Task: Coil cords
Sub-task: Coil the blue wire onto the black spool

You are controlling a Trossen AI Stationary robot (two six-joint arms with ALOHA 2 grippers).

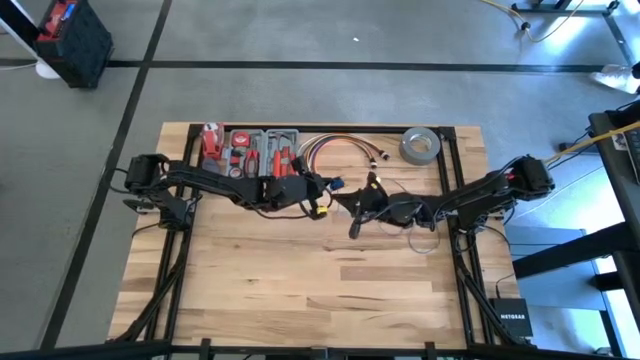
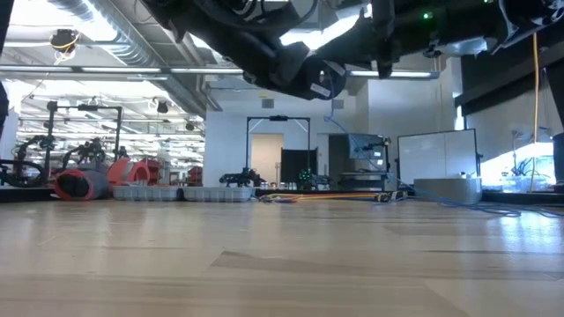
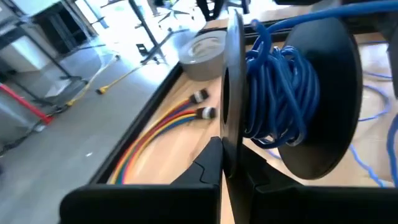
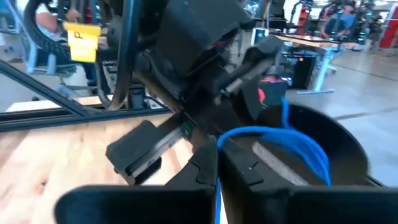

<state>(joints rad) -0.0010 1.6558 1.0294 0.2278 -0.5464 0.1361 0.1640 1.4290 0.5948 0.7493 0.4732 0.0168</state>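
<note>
A black spool [image 3: 311, 68] with two round discs carries a coil of thin blue wire [image 3: 280, 81]. It hangs above the table's middle, between my two grippers. My left gripper [image 3: 227, 171] [image 1: 335, 193] is shut on it. My right gripper [image 4: 217, 169] [image 1: 363, 206] faces the spool [image 4: 329, 149] from the table's right and is shut on the blue wire [image 4: 255, 132]. More of the wire lies in loose loops [image 1: 425, 240] on the table under the right arm. My left gripper pinches the rim of the spool's nearer disc [image 3: 233, 124] between its two fingers; the disc stands edge-on between them. The fingers come nearly level from the table's left. The spool is lifted clear of the table, its axis about level. My right gripper pinches the blue wire [image 4: 219, 144] between its two fingers, which come about level from the table's right. From the fingers the wire arcs over, slack, onto the spool's core [image 4: 311, 155].
A grey tape roll [image 1: 421, 146] and a bundle of red, yellow and white cables with plug ends [image 1: 335, 150] lie by the far edge. A grey tool tray [image 1: 255, 152] sits at the far left. The near half of the table [image 1: 300, 290] shows bare wood.
</note>
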